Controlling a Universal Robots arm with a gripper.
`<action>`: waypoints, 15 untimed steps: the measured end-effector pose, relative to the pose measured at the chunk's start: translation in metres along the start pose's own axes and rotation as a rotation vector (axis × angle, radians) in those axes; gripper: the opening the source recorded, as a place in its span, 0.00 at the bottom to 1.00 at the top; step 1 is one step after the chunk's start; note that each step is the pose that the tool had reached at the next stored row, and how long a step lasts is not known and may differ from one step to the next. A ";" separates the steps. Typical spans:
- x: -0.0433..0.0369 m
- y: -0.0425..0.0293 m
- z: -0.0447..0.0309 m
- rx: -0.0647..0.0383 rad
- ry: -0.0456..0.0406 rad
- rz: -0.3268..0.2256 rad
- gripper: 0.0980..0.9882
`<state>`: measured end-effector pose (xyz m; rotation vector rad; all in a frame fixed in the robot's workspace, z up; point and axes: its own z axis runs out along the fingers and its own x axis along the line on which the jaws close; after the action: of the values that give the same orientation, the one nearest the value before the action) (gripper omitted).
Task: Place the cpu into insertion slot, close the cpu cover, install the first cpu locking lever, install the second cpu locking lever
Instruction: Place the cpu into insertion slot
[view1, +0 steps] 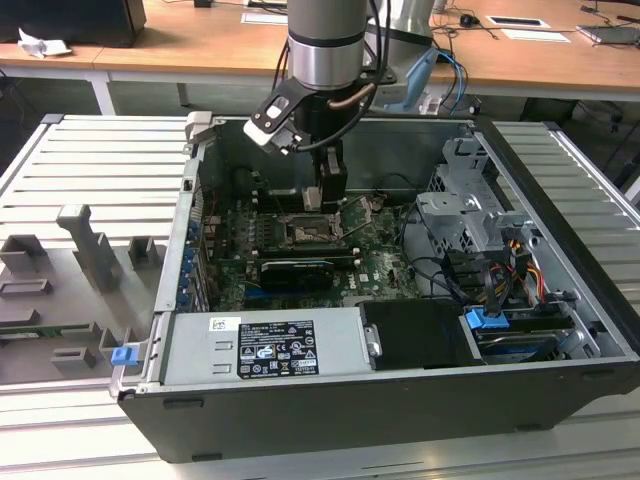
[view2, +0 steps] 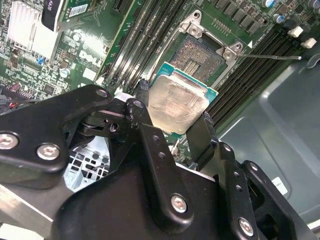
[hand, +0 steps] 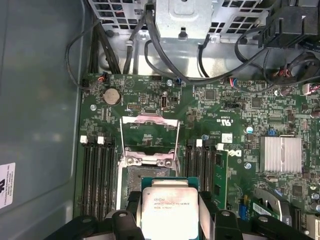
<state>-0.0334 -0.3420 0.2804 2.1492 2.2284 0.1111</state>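
My gripper is shut on the cpu, a pale metal-faced chip on a green carrier edge, pinched at two opposite sides by the black fingers. It hangs just above and to one side of the insertion slot, whose dark pin field lies bare. In the first wrist view the cpu overlaps one edge of the insertion slot. The cpu cover stands swung open beyond the slot. A thin locking lever sticks out sideways. In the exterior view the gripper hovers over the slot.
Memory slots flank the socket on both sides. A long black card lies just in front of it, with a power supply nearer the exterior camera. A drive cage and loose cables fill the exterior view's right. Case walls surround everything.
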 end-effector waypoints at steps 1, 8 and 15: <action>0.0000 0.0000 0.0005 0.000 -0.0001 0.001 0.50; -0.0001 -0.0003 0.0040 0.000 -0.0012 0.014 0.50; -0.0001 -0.0006 0.0073 0.000 -0.0016 0.019 0.50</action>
<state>-0.0334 -0.3420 0.2731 2.1703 2.2068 0.1104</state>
